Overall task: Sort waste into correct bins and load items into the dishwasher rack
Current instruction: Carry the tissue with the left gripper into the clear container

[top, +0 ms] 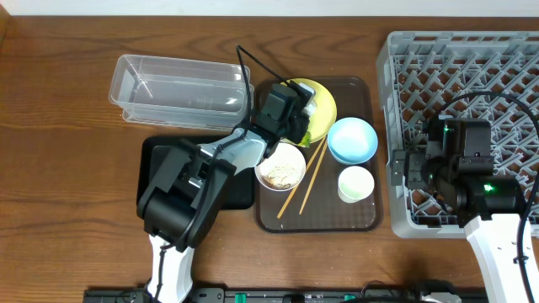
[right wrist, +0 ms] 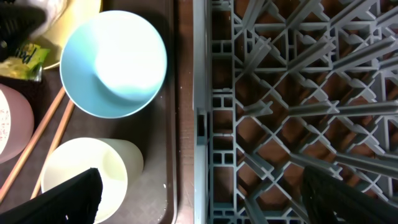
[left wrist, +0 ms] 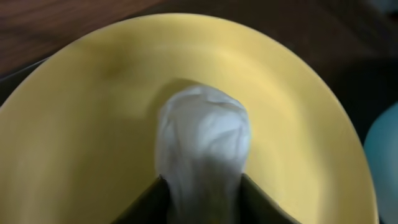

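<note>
Pinches the crumpled paper [left wrist: 202, 130] in the left hand [left wrist: 200, 183], over the middle of the yellow plate [left wrist: 81, 112] on the brown tray [top: 320, 220]. Cannot tell whether paper and plate touch. Holds the right hand [right wrist: 202, 196] spread wide above the rack [right wrist: 292, 93] at its edge nearest the tray, just beside the blue bowl [right wrist: 115, 59] and white cup [right wrist: 87, 177].

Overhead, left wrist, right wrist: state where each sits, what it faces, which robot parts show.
Overhead: fixed above the table, looking straight down; left arm, right arm, dishwasher rack, brown tray show.
Left wrist: on that arm, close above the yellow plate; left gripper pinches crumpled white paper.
Right wrist: looks down over the rack edge, light blue bowl and small white cup; right gripper open.
Shared: bowl and cup, in overhead and right wrist.
</note>
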